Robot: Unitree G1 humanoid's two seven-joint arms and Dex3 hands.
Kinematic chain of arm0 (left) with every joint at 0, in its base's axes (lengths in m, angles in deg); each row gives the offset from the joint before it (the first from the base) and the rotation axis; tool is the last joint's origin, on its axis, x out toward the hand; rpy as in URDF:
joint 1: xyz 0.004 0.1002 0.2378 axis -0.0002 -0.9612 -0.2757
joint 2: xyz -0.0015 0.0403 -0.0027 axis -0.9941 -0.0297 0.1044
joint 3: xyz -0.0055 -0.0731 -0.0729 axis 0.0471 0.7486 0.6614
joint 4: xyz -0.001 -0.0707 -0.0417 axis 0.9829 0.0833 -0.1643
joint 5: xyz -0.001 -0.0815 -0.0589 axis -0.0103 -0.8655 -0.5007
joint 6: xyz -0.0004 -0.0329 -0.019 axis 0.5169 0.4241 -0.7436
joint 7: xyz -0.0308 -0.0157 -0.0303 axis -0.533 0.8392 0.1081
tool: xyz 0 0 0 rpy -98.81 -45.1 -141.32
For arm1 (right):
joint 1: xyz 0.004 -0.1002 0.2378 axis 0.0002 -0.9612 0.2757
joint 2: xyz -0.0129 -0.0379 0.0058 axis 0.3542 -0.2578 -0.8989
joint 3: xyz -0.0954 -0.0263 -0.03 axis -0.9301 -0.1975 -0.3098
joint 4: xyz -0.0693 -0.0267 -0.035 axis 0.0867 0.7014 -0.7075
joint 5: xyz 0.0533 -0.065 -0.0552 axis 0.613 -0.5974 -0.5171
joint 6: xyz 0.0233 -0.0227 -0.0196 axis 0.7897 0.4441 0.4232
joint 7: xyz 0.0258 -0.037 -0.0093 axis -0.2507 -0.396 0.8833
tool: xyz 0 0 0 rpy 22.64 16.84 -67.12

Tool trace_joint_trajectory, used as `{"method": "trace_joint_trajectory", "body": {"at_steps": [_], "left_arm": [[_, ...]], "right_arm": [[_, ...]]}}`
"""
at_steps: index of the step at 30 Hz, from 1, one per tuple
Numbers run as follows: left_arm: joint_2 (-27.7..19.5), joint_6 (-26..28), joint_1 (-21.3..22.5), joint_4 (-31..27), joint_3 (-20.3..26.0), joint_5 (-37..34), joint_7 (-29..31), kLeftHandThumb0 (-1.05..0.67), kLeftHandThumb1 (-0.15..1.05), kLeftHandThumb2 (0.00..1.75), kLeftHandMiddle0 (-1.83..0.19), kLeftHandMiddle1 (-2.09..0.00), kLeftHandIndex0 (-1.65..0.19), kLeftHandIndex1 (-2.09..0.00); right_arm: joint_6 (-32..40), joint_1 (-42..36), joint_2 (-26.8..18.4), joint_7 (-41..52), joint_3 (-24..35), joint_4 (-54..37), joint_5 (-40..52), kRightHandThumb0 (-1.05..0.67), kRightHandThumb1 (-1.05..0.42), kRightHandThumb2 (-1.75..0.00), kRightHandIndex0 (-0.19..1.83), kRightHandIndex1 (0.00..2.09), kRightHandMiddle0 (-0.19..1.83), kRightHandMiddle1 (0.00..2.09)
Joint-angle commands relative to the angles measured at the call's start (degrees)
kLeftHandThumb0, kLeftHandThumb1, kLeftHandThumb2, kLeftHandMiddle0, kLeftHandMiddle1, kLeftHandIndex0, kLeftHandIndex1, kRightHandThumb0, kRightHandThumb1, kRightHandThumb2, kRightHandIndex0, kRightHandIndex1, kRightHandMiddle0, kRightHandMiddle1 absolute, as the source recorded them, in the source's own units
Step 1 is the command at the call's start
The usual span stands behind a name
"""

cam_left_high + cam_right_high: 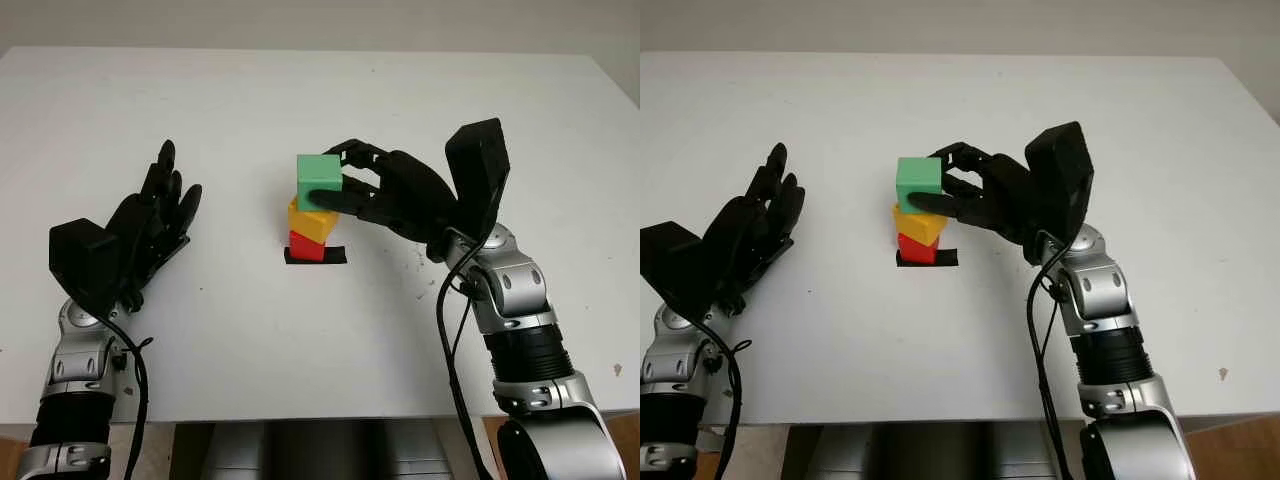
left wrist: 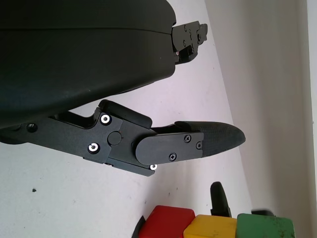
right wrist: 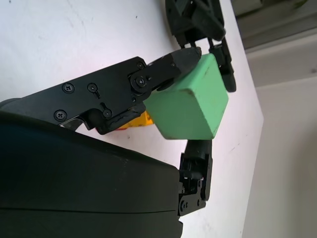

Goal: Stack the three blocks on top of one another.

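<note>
The right hand (image 1: 362, 190) is letting go of a green block (image 1: 319, 182) atop the yellow block (image 1: 311, 219) and red block (image 1: 306, 245). The left hand (image 1: 150, 220), open, hovers over the white surface (image 1: 300, 340).

Green block (image 3: 187, 105): matt, lightly scuffed. Hand shells (image 3: 74, 198): smooth black plastic w/ small metal screws. Forearms (image 1: 515, 290): silvery metal. Desk (image 1: 300, 330): matt white, smooth.

The right hand (image 1: 385, 190) is held mid-table, right of centre, with its fingers (image 3: 171, 67) opening around the green block (image 1: 319, 182). The right arm (image 1: 515, 320) is raised from the near right, bent at the wrist toward the left. The left hand (image 1: 150, 225) is kept open on the near left, pointing far, on the left arm (image 1: 80, 380).
</note>
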Motion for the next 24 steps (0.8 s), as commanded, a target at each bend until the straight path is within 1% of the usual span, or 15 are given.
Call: {"method": "trace_joint_trajectory", "body": {"at_steps": [1, 3, 4, 7, 8, 9, 12, 18, 21, 23, 24], "left_arm": [[-0.4, -0.3, -0.5, -0.8, -0.1, 0.1, 0.0, -0.74, 1.05, 0.49, 0.19, 0.0, 0.19, 0.0], [-0.4, -0.3, -0.6, -0.7, -0.1, 0.3, -0.1, -0.75, 1.05, 0.49, 0.19, 0.0, 0.19, 0.0], [-0.5, -0.2, -0.6, -0.8, -0.1, 0.3, -0.2, -0.75, 1.05, 0.49, 0.19, 0.0, 0.19, 0.0], [-0.4, 0.4, -0.6, -1.0, -0.1, 0.2, -0.4, -0.75, 1.05, 0.48, 0.19, 0.0, 0.19, 0.0], [-0.4, 0.4, -0.7, -1.0, 0.0, 0.2, -0.4, -0.75, 1.05, 0.48, 0.19, 0.0, 0.19, 0.0], [-0.4, 0.3, -0.7, -1.0, -0.1, 0.3, -0.4, -0.75, 1.05, 0.48, 0.19, 0.0, 0.19, 0.0], [-0.6, -0.1, -0.6, -0.6, -0.2, 0.5, -0.4, -0.75, 1.05, 0.49, 0.19, 0.0, 0.19, 0.0], [-0.4, 0.1, -0.6, -0.9, -0.1, 0.2, -0.3, -0.73, 1.05, 0.5, 0.19, 0.0, 0.19, 0.0], [-0.3, 0.1, -0.7, -1.2, -0.1, 0.3, -0.6, -0.73, 1.05, 0.5, 0.19, 0.0, 0.19, 0.0], [-0.3, -0.5, -0.7, -0.9, 0.0, 0.3, -0.6, -0.73, 1.05, 0.5, 0.19, 0.0, 0.19, 0.0], [-0.2, -0.8, -0.7, -0.7, 0.0, 0.3, -0.6, -0.73, 1.05, 0.5, 0.19, 0.0, 0.19, 0.0]], "right_arm": [[0.9, -0.7, -0.4, 0.7, 0.5, -1.9, 1.1, -0.64, -0.91, -0.05, -0.03, 0.03, -0.08, 0.84], [1.2, -0.9, -0.4, 1.0, 0.8, -2.4, 1.9, -0.67, -0.9, -0.05, -0.07, 0.04, -0.1, 0.5], [1.3, -1.1, -0.3, 1.2, 1.1, -2.8, 2.6, -0.68, -0.9, -0.05, -0.1, 0.04, -0.12, 0.39], [0.7, -1.5, -0.5, 2.6, 1.5, -3.5, 4.2, -0.71, -0.9, -0.05, -0.18, 0.01, -0.18, 0.14], [0.3, -1.6, -0.8, 3.2, 1.3, -3.5, 4.3, -0.72, -0.9, -0.05, -0.19, 0.0, -0.19, 0.1], [-0.5, -1.5, -1.5, 4.4, 0.8, -3.3, 4.1, -0.76, -0.9, -0.05, -0.19, 0.0, -0.19, 0.04], [-2.2, -1.4, -2.7, 7.9, 0.3, -2.5, 4.5, -0.82, -0.89, -0.05, -0.19, 0.0, -0.19, 0.0], [-4.5, -1.9, -3.3, 11.7, 0.5, -2.2, 5.4, -0.84, -0.87, -0.05, -0.19, 0.0, -0.19, 0.0], [-6.9, -2.3, -3.2, 12.6, 1.0, -2.3, 5.7, -0.91, -0.88, -0.06, -0.19, 0.0, -0.19, 0.0], [-12.7, -2.8, -3.2, 12.2, 1.2, -2.2, 4.3, -0.97, -0.96, -0.08, -0.19, 0.0, -0.19, 0.0], [-15.7, -3.0, -3.4, 11.3, 1.1, -2.3, 3.0, -1.01, -1.0, -0.2, -0.19, 0.0, -0.19, 0.0]]}}
